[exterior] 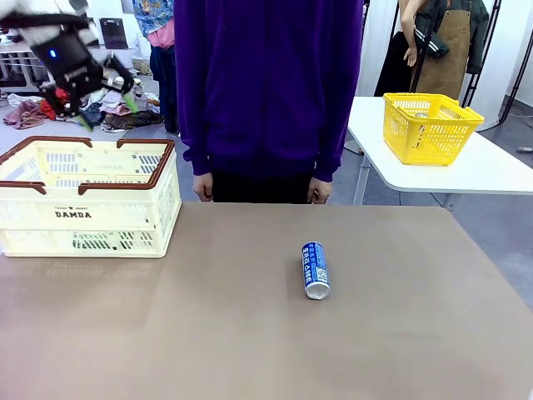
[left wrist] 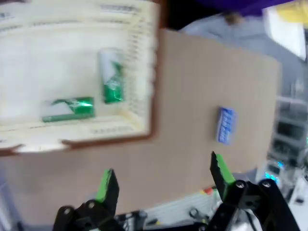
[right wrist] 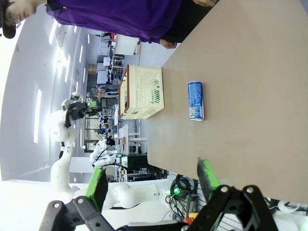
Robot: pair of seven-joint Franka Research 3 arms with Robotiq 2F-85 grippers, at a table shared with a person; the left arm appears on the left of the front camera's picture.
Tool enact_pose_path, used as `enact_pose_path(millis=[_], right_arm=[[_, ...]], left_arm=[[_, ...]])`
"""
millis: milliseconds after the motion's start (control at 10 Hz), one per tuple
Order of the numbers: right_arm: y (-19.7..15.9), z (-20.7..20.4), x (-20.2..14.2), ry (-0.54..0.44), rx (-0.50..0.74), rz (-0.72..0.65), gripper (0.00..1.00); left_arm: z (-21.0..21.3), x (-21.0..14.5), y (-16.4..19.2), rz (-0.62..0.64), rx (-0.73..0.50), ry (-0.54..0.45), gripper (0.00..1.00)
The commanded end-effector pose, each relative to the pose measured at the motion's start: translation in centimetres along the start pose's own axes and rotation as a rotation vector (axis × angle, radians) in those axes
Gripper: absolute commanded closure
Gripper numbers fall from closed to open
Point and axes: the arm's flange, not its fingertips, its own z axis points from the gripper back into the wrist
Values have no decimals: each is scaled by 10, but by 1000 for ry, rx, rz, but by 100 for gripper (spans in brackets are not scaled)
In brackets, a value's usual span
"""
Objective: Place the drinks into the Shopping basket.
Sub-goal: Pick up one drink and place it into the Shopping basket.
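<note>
A brown desk stretches from the camera to a person in a purple top. The person stands at its far edge with both hands hanging at their sides.

On the far left of the desk sits the Shopping basket, cream-white and perforated, with a dark brown rim and handles and "DAMDA" printed on its near wall. The left wrist view looks down into it. It shows one green can and a second green can lying on their sides on the basket floor, near each other and set roughly at a right angle. That view is blurred, so their lettering cannot be read.

A slim blue can with white lettering lies on its side on the bare desk, a little right of the middle. Its silver end points toward the near edge. It is well apart from the basket, and nothing touches it.

The left gripper hangs in the air high by the right half of the basket. From its own wrist camera, its green-padded fingers are spread wide apart and hold nothing.

The right gripper is raised off to the right side of the desk. Its fingers are also spread apart and empty, with the blue can lying well beyond them.

Farther back on the right, a yellow basket stands on a separate white table.
</note>
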Motion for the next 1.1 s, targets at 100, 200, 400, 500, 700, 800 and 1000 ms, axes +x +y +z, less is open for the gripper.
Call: enact_pose_path(millis=[100,200,400,500,700,800,1000], right_arm=[[1,0,2,-10,26,28,0],[1,0,2,-10,26,28,0],[1,0,2,-10,26,28,0],[1,0,2,-10,26,28,0],[1,0,2,-10,26,28,0],[1,0,2,-10,26,28,0],[1,0,2,-10,26,28,0]], left_arm=[[5,-81,5,-339,-378,225,0],[6,-99,8,-393,-487,238,0],[3,-123,43,-350,-631,142,0],[1,-132,74,-302,-732,102,0],[3,-137,136,-244,-914,47,0],[2,-131,158,-210,-963,52,0],[-5,-99,179,-107,-938,45,0]])
